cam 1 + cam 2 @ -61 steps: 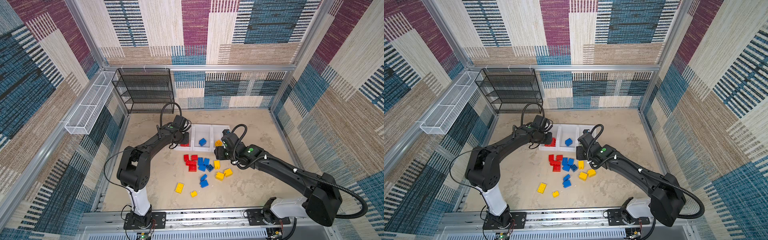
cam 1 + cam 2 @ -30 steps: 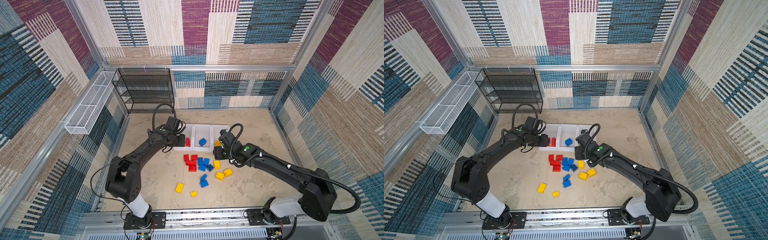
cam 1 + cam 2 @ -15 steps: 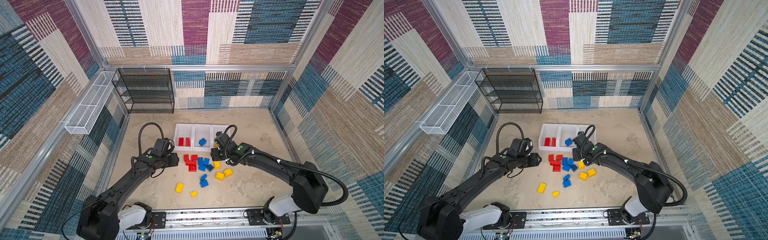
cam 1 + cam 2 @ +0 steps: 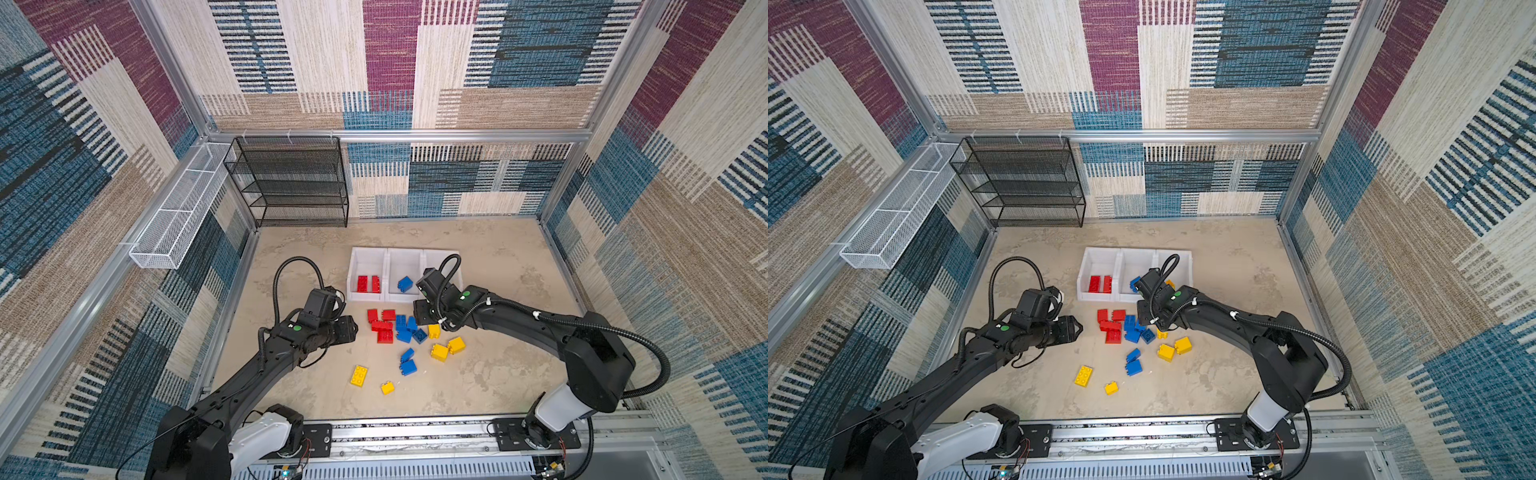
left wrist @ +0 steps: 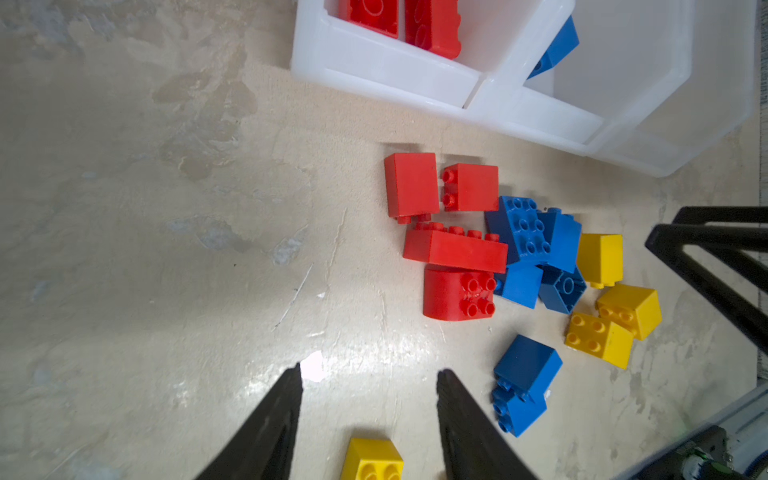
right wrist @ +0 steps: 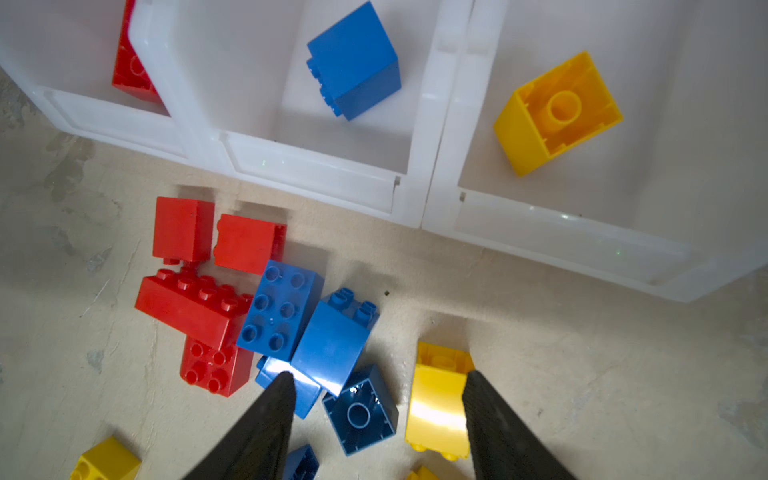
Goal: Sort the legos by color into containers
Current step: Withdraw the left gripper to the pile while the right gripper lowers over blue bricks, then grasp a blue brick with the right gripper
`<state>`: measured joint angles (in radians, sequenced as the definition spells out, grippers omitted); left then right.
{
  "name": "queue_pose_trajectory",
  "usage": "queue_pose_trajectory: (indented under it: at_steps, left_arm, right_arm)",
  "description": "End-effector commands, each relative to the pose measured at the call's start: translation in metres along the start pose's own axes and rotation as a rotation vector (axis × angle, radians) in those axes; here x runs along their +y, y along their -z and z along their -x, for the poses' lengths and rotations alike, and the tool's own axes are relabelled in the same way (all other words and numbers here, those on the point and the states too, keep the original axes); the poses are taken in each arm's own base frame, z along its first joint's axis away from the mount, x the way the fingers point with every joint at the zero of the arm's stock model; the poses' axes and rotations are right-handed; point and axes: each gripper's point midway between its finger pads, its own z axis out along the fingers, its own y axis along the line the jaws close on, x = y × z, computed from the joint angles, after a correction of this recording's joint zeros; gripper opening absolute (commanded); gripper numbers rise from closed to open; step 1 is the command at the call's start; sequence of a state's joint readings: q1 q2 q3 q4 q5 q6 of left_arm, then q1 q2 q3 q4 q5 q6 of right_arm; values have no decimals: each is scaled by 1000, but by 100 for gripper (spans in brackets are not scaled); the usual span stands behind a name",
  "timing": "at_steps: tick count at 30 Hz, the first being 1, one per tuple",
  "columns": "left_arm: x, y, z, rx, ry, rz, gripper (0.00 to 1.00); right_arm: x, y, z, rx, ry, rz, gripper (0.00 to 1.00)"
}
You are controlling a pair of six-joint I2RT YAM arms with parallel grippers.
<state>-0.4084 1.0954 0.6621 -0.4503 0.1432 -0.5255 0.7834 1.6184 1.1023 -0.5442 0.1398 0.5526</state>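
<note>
Three joined white containers [image 4: 387, 259] stand behind the pile. The left one holds two red legos [image 4: 368, 284], the middle one a blue lego [image 6: 353, 62], the right one a yellow lego [image 6: 557, 112]. Loose red legos [image 4: 382, 326], blue legos [image 4: 405, 330] and yellow legos [image 4: 446, 348] lie in front of the bins. My left gripper [image 5: 368, 374] is open and empty, low over bare floor left of the pile. My right gripper [image 6: 378, 376] is open above the pile, with an upturned blue brick [image 6: 359, 411] and a yellow brick [image 6: 436, 399] between its fingers.
A black mesh rack [image 4: 291, 183] stands at the back left and a white wire basket [image 4: 174, 220] hangs on the left wall. A yellow oblong brick [image 4: 358, 375] and a small yellow one [image 4: 387, 387] lie nearer the front rail [image 4: 415, 432].
My left arm has pulled back from over the left bin to the floor left of the pile. My right gripper has come down lower over the pile.
</note>
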Motion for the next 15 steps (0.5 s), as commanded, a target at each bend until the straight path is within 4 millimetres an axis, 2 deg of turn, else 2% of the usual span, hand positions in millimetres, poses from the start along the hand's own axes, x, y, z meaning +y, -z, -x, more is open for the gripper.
queue_pose_trajectory:
  at_steps: [1, 15]
  left_arm:
    - [-3, 0, -1, -12, 24, -30, 56]
    - [-5, 1, -20, 34, 27, -71, 55]
  right_arm:
    - [9, -4, -2, 12, -30, 8, 67]
    - [17, -27, -14, 68, -96, 5, 63]
